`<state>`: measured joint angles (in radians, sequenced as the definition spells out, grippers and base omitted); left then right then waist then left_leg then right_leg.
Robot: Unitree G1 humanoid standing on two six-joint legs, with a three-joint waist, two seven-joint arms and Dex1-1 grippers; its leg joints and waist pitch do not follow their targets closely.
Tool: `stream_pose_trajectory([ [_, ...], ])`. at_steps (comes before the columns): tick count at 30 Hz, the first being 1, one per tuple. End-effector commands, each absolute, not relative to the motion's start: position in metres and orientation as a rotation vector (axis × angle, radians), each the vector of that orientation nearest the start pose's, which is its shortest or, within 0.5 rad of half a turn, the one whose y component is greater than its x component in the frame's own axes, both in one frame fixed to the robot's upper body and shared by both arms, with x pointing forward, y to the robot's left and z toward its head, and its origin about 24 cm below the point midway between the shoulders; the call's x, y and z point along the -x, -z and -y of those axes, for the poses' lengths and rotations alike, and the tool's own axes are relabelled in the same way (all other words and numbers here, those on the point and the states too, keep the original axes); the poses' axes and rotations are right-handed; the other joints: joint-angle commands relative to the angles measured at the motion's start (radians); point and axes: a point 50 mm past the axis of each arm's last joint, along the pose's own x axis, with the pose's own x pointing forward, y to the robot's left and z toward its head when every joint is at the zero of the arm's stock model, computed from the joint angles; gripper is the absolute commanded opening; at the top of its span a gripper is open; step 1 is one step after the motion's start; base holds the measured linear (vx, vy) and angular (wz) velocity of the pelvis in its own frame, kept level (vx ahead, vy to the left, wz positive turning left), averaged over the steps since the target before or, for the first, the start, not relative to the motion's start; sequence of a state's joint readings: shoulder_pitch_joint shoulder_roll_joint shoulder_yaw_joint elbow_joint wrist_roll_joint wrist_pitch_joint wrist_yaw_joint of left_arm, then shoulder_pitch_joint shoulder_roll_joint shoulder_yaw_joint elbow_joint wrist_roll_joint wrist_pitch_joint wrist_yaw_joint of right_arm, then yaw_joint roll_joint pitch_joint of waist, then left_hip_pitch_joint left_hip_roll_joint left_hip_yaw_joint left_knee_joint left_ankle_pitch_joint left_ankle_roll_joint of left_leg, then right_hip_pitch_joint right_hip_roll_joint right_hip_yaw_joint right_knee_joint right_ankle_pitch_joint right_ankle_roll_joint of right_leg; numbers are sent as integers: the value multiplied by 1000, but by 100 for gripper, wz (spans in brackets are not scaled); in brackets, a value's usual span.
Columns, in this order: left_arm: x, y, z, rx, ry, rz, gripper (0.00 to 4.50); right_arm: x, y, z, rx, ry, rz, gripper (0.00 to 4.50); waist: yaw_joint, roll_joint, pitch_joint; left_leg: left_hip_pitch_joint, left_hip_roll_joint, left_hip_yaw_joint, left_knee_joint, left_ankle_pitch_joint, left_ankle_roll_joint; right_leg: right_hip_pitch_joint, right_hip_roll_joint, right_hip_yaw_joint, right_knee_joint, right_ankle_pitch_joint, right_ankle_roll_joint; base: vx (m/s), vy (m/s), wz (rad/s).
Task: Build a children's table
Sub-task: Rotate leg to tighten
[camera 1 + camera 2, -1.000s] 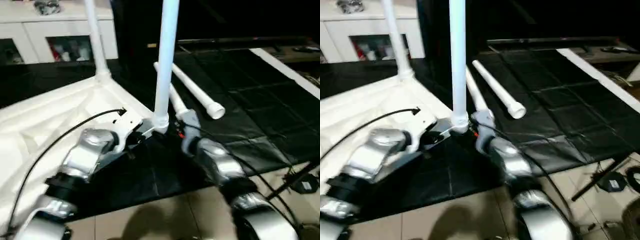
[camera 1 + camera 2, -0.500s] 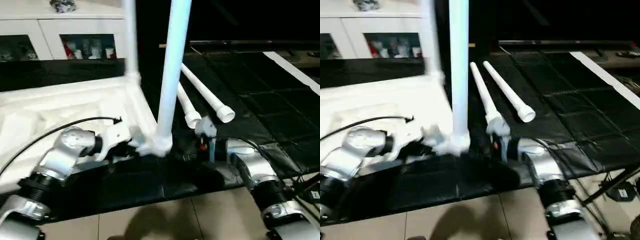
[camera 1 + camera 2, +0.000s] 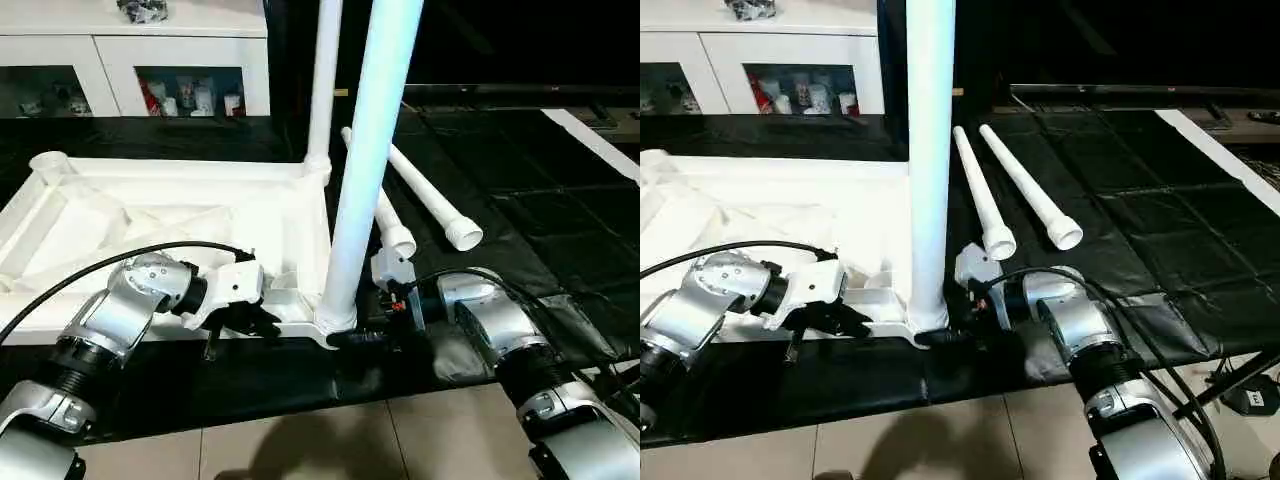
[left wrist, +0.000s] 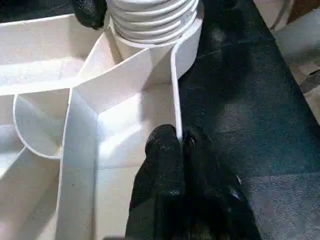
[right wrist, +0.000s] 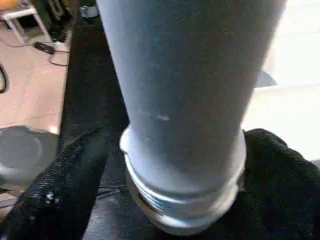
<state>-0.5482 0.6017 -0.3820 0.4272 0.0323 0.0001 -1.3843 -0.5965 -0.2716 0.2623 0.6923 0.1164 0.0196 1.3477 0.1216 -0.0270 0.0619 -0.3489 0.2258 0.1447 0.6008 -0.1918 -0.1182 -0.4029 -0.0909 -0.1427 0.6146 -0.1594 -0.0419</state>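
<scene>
Black matting (image 3: 520, 210) covers the raised surface beneath my work, with pale floor tiles (image 3: 330, 445) lower down beyond its near edge; on it the table top (image 3: 170, 215) lies upside down, ribbed underside up, to the left and centre of my view. One leg (image 3: 365, 150) stands upright in the near right corner socket (image 3: 335, 322), its threaded end seated there; a second leg (image 3: 322, 90) stands upright in the far right corner socket; the far left socket (image 3: 48, 163) is open. My right gripper (image 5: 175, 165) is at the base of the near leg, one black finger (image 5: 65, 175) on each side of the tube just above the thread, grasping it. My left gripper (image 4: 181, 142) is clenched on the thin rim wall of the table top, just left of the near right corner socket, its two fingers (image 4: 162, 150) pinching the wall between them; a black cable (image 3: 120, 262) arcs over my left forearm. Two loose legs (image 3: 1025, 185) lie side by side on the matting to the right of the table top, wide ends toward me, near my right forearm (image 3: 490, 320) yet apart from it. Far off, a white cabinet (image 3: 130, 60) with glass doors stands against the wall.
</scene>
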Motion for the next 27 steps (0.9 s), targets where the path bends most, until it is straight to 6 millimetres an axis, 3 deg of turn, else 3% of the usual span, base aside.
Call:
stream_pose_trajectory([
  [1, -292, -65, -162, -720, 1602, -528, 0, -311, -51, 108, 153, -1538, -341, 398, -5, 10, -77, -3, 13, 16, -73, -179, 33, 61, -63, 69, -70, -287, -166, 0, 0, 0],
  [4, -292, -64, -162, -718, 1611, -533, 0, -312, -52, 107, 139, -1540, -336, 376, -5, 9, -76, 0, 15, 15, -74, -192, 27, 59, -63, 69, -73, -322, -156, 0, 0, 0],
  [13, -293, -62, -165, -712, 1618, -554, 0, -308, -49, 110, 110, -1571, -360, 301, -4, 10, -78, -2, 15, 16, -73, -174, 29, 61, -63, 69, -68, -285, -168, 0, 0, 0],
  [21, -295, -59, -167, -661, 1559, -580, 0, -303, -43, 107, 41, -1575, -368, 284, -2, 13, -78, -1, 16, 15, -74, -182, 26, 60, -62, 69, -69, -288, -169, 0, 0, 0],
  [23, -301, -59, -164, -587, 1465, -563, 0, -303, -41, 102, -28, -1510, -348, 283, -2, 15, -76, 0, 16, 18, -74, -187, 25, 59, -63, 70, -71, -294, -170, 0, 0, 0],
  [24, -305, -60, -161, -541, 1403, -540, 0, -304, -38, 98, -62, -1452, -342, 282, 2, 18, -75, 4, 15, 15, -74, -207, 18, 57, -63, 69, -74, -325, -165, 0, 0, 0],
  [25, -306, -60, -160, -532, 1390, -535, 0, -304, -38, 97, -69, -1439, -341, 282, -2, 13, -71, 2, 13, 14, -77, -229, 10, 58, -62, 68, -79, -366, -150, 0, 0, 0],
  [27, -312, -62, -156, -484, 1301, -503, 0, -306, -32, 90, -88, -1345, -344, 282, -8, 13, -66, 6, 9, 13, -79, -260, -5, 55, -63, 66, -87, -439, -127, 0, 0, 0],
])
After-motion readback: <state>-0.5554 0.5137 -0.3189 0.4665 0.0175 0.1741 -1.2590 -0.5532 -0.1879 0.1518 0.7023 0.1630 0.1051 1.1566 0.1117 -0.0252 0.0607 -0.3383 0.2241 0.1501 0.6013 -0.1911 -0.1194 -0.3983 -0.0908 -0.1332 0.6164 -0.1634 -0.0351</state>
